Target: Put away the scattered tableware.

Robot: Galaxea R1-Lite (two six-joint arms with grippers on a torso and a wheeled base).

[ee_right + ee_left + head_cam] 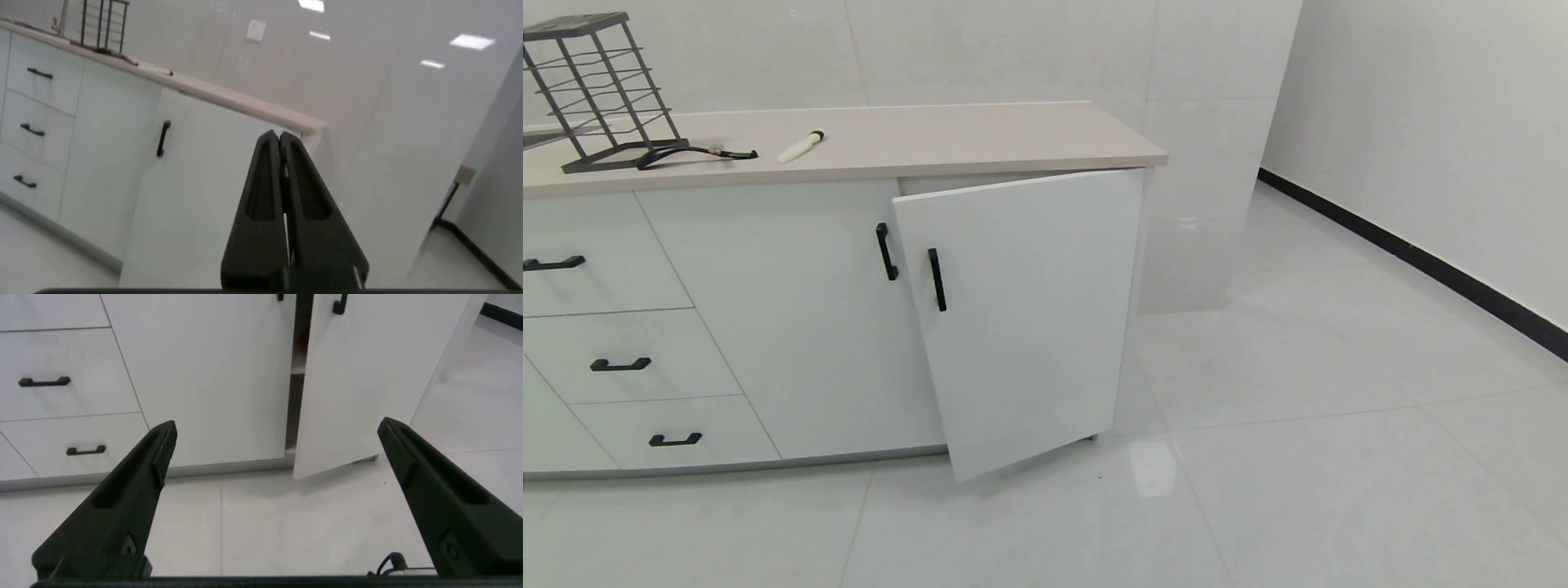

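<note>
Left gripper [278, 429], jaws spread wide, and right gripper [279, 139], jaws pressed together, hang empty before a white cabinet door [1021, 310] standing ajar, likely to receive tableware; a white-handled utensil [800, 147] and a black curved utensil [698, 153] lie on the beige surface [980, 139] beside a dark wire rack [600, 90].

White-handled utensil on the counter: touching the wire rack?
Apart. Head view shows bare countertop between the white-handled utensil and the wire rack, with a black utensil lying between them.
</note>
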